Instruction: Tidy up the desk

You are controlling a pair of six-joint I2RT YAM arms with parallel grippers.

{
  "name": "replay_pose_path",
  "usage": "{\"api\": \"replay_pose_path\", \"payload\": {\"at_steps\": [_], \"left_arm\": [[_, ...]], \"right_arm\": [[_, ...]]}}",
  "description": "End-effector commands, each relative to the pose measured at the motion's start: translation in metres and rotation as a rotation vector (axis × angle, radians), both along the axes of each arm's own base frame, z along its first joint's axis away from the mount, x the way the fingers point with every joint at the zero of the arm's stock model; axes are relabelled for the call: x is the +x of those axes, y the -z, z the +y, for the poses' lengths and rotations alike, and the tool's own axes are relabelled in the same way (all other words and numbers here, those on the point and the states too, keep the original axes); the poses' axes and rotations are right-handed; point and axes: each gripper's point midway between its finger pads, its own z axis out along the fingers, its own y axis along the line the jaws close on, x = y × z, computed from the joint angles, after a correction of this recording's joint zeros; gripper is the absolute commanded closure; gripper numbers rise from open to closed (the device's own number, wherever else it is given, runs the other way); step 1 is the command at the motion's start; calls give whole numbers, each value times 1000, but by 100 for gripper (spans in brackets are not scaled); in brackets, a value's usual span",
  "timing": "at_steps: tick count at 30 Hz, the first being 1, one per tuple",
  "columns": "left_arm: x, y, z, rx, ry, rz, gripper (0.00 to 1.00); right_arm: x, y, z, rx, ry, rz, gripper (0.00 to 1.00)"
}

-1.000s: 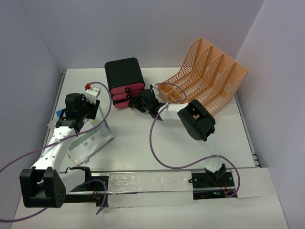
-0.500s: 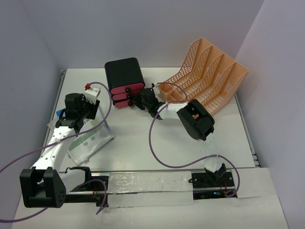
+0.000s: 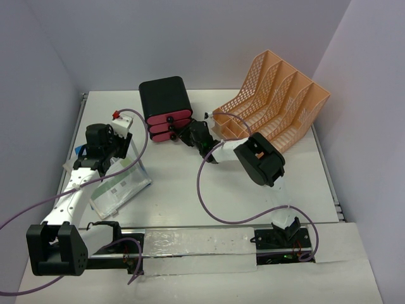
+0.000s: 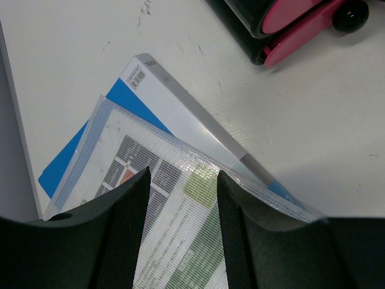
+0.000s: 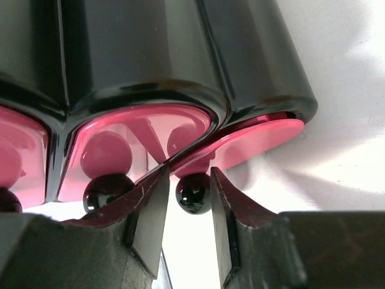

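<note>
Not much has moved in the last second. The right end effector point(image 3: 190, 134) eased back from the black drawer box point(image 3: 166, 104) half a second ago, and now it sits a hair further back from it again. The lowest pink drawer point(image 5: 258, 141) on the box is poking out a little past the two above it. Left arm looks the same in all three overhead shots, as far as I can see.

On the right wrist cam, the right end effector is closed down narrow around a small black ball knob point(image 5: 194, 192) on that bottom drawer. One finger is right against the knob, and there's barely a sliver of daylight on the other side. Another black knob sits just beside it, outside the fingers.

The left end effector point(image 4: 181, 174) is to the left of the drawer box and nearer the arm bases. Its fingers are spread a fair way apart with nothing between them. It's hanging over a clear mesh document pouch point(image 4: 120, 156) lying on top of a blue-and-white folder point(image 4: 174, 114). Can't tell if the fingertips actually touch the pouch.

The white surface point(image 3: 177, 183) runs out from under the drawer box on both sides and toward the arms, with the box standing near its far edge. A peach mesh file rack point(image 3: 278, 95) stands just right of the box, apart from it.
</note>
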Motion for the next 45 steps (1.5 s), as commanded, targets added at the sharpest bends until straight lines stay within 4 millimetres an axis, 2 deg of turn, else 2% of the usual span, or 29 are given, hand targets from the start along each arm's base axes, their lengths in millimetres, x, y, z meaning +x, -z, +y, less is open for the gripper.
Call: {"api": "replay_pose_path", "payload": {"at_steps": [1,5,8,13,19,26,30,34,38,40,44,45], "left_arm": [[3,-8,-2,-11,16,-28,45],[3,-7,-2,-12,19,-27,45],[3,-7,-2,-11,19,-26,45],[2,-7,-2,-12,19,-25,45],[1,-9,-1,-8,17,-31,45],[1,-6,1,1,11,-25,45],[2,-1,7,13,-19,-5,44],[-2,14,24,35,-68,68,44],[-15,25,62,41,-152,123,41],[-30,32,83,26,-182,155,38],[-64,45,129,-68,-241,213,32],[-72,49,139,-75,-265,231,32]], "right_arm": [[8,-41,-6,42,28,-107,59],[1,-37,-16,52,49,-95,64],[-2,-38,-17,74,53,-92,68],[0,-26,-17,94,68,-60,76],[11,-12,-15,138,97,-12,77],[20,-17,-13,152,103,-19,77],[17,-22,-14,147,96,-25,77],[6,-35,-16,154,61,-37,75],[-12,-62,-8,144,-21,-81,72],[-30,-70,-2,112,-83,-102,67],[-74,-74,20,11,-231,-131,57],[-78,-71,22,-4,-245,-122,56]]}}
